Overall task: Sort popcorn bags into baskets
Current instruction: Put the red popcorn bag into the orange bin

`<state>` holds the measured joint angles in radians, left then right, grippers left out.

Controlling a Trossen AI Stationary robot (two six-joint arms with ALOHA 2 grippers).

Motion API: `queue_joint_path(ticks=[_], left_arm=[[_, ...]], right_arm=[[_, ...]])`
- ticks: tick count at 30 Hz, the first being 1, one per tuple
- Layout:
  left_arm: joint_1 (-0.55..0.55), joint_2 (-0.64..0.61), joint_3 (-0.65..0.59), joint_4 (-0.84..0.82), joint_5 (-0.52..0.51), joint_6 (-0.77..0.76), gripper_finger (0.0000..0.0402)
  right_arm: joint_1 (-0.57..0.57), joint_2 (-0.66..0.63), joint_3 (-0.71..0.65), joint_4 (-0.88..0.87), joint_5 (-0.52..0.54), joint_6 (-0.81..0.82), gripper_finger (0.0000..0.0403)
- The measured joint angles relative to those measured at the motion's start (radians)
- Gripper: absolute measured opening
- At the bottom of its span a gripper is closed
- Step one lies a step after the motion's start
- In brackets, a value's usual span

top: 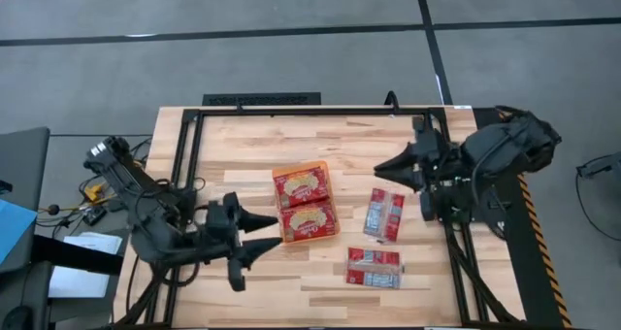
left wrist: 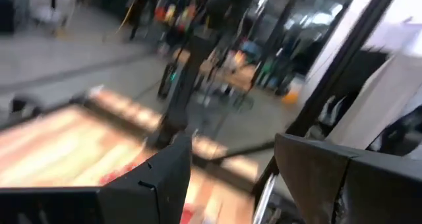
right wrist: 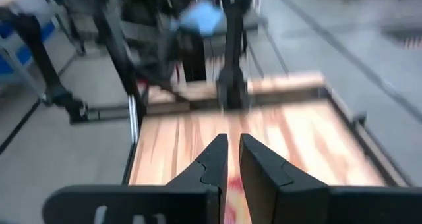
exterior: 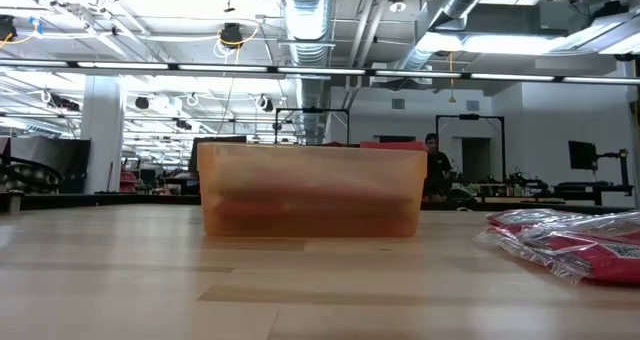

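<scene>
**Two packets left out, basket's nearly full**

Two popcorn bags lie loose from above: one (top: 384, 214) at 3 o'clock of the orange basket (top: 305, 202), the other (top: 374, 268) at about 5. The right gripper (top: 380, 176) hangs near the first; the left gripper (top: 275, 231) sits spread at 8 o'clock, empty.

Table level: the basket (exterior: 311, 190) is mid-table, with a loose bag (exterior: 570, 240) beside it.

Left wrist: fingers (left wrist: 165, 178) wide apart, holding nothing.

Right wrist: fingers (right wrist: 214, 161) nearly closed, holding nothing. I'd open them before dropping, then pinch a bag's edge since it's lying flat.
</scene>
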<state>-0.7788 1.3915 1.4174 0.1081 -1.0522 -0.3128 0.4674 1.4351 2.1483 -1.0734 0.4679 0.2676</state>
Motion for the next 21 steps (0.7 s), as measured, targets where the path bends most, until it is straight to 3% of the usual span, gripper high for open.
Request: queue_joint_path(ticks=[4, 8, 11, 15, 21], left_arm=[[0.015, -0.013, 0.000, 0.284, -0.012, 0.270, 0.0203], [0.042, -0.097, 0.002, 0.352, -0.040, 0.383, 0.0203], [0.055, -0.153, 0.002, 0.283, -0.068, 0.383, 0.0203], [0.054, -0.206, 0.002, 0.104, -0.119, 0.288, 0.0203], [0.044, -0.218, 0.002, -0.293, -0.081, -0.075, 0.0203]], right_arm=[[0.037, 0.007, -0.001, -0.163, 0.000, 0.139, 0.0065], [0.100, 0.049, -0.010, -0.215, 0.005, 0.234, 0.0065], [0.146, 0.103, -0.032, -0.169, 0.004, 0.252, 0.0065], [0.177, 0.179, -0.033, -0.049, 0.003, 0.150, 0.0065], [0.170, 0.221, -0.030, 0.258, 0.005, -0.081, 0.0065]])
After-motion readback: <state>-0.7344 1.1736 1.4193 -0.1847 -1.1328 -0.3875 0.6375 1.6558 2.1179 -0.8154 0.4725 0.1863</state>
